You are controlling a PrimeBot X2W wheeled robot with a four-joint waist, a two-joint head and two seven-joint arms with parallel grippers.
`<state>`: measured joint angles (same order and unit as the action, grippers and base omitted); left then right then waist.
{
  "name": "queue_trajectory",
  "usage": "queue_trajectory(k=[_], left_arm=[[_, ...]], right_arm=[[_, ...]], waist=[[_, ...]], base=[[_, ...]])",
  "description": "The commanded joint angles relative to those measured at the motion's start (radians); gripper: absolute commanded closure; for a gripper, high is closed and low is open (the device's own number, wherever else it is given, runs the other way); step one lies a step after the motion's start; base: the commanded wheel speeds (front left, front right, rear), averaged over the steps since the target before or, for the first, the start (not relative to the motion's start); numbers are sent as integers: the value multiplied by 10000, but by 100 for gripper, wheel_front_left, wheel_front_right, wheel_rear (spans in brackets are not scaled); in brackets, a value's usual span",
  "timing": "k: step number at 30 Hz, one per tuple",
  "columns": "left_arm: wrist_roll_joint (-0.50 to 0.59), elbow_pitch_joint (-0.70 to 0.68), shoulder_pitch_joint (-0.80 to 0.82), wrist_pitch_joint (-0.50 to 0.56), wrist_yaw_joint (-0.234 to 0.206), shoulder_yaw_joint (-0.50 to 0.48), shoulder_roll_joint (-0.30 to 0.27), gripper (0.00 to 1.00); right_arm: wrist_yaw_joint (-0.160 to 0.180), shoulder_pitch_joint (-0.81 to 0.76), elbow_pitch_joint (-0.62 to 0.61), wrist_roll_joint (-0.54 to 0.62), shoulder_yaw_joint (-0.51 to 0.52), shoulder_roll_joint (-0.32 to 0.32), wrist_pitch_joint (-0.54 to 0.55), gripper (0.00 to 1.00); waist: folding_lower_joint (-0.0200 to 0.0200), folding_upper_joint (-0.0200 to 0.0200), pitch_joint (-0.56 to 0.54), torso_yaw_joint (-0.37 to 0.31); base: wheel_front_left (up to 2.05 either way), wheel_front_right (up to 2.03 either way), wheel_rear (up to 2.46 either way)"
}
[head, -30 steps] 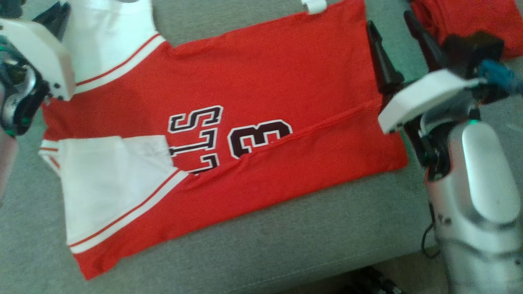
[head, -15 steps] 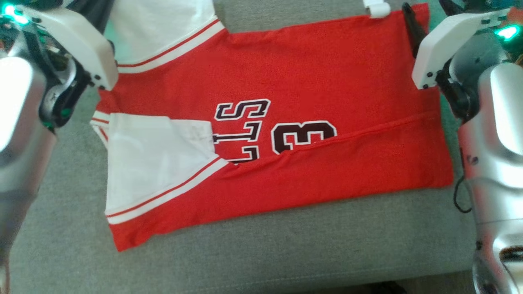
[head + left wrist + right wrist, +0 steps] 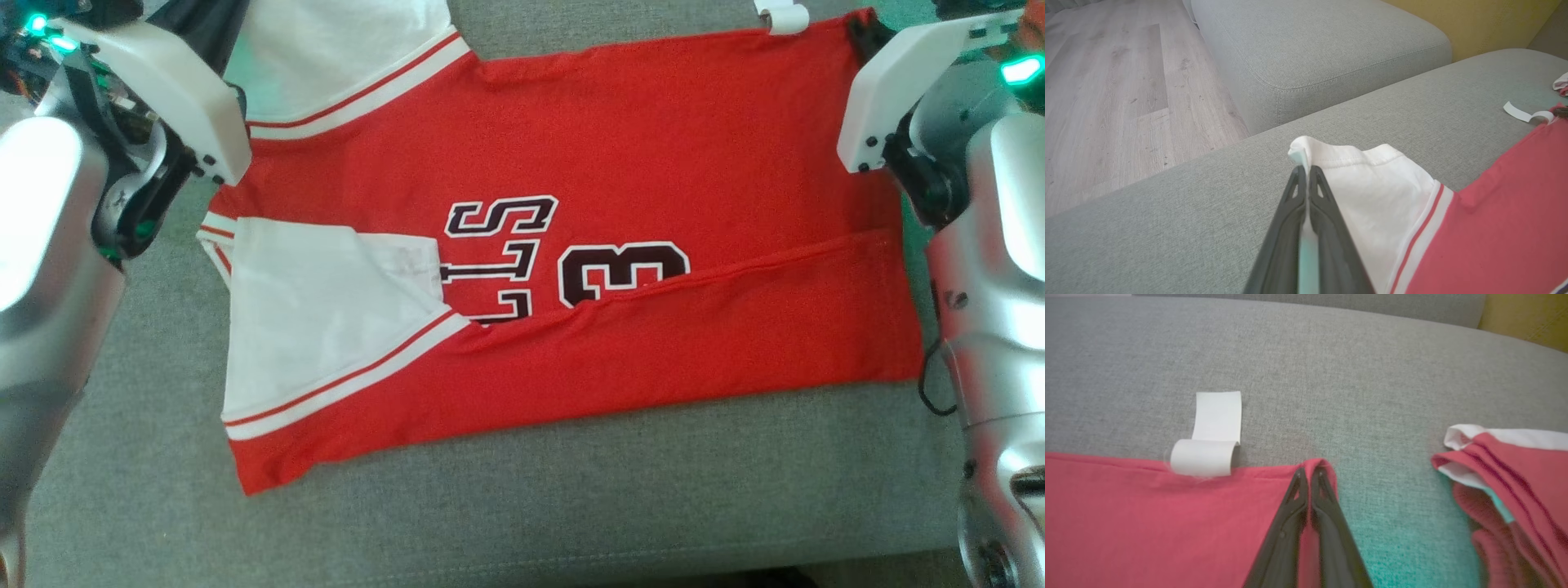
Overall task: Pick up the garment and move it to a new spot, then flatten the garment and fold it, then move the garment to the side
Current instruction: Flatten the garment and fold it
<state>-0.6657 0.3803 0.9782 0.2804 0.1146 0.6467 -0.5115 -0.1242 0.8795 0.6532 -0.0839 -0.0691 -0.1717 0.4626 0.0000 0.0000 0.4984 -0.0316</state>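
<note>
The garment [image 3: 653, 139] is a red jersey with white sleeves and dark lettering, lying spread on the grey sofa seat [image 3: 571, 506]. Its near long edge is folded up over the number, and one white sleeve [image 3: 318, 318] lies folded in across the front. My left gripper [image 3: 1305, 169] is shut on the corner of the far white sleeve [image 3: 1372, 183]. At the far end of the hem, my right gripper [image 3: 1308, 471] is shut on the red corner [image 3: 1323, 465]. In the head view both wrists [image 3: 890, 90] flank the garment at the top corners.
A white label [image 3: 1212, 437] curls off the hem next to my right fingers. Another folded red and white garment [image 3: 1506, 477] lies on the seat to the right of my right gripper. A second grey cushion [image 3: 1310, 53] and wood floor [image 3: 1106, 102] lie beyond the left arm.
My right gripper's fingers, open beside the hem a second ago, have shut on the hem's far corner. The head camera has shifted, so the whole garment sits further right in the picture.
</note>
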Motion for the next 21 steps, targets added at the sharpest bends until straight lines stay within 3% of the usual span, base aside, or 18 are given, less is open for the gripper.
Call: queue_trajectory(k=[1,13,21], left_arm=[[-79,-259,529,-78,21,-404,-395,100],[-405,-840,-569,-844,-122,-682,-790,100],[-746,-2578,-2864,-1389,-768,-849,-1409,100]], right_arm=[[-65,405,-186,-81,-125,-65,-267,100],[-65,-71,-74,-606,-772,-115,-1844,100],[-65,-1936,-1260,-1472,-1241,-549,-2505,100]], waist=[[0,0,2,-2],[0,0,-739,-11],[0,0,-1978,149]], base=[[0,0,0],[0,0,0],[0,0,0]])
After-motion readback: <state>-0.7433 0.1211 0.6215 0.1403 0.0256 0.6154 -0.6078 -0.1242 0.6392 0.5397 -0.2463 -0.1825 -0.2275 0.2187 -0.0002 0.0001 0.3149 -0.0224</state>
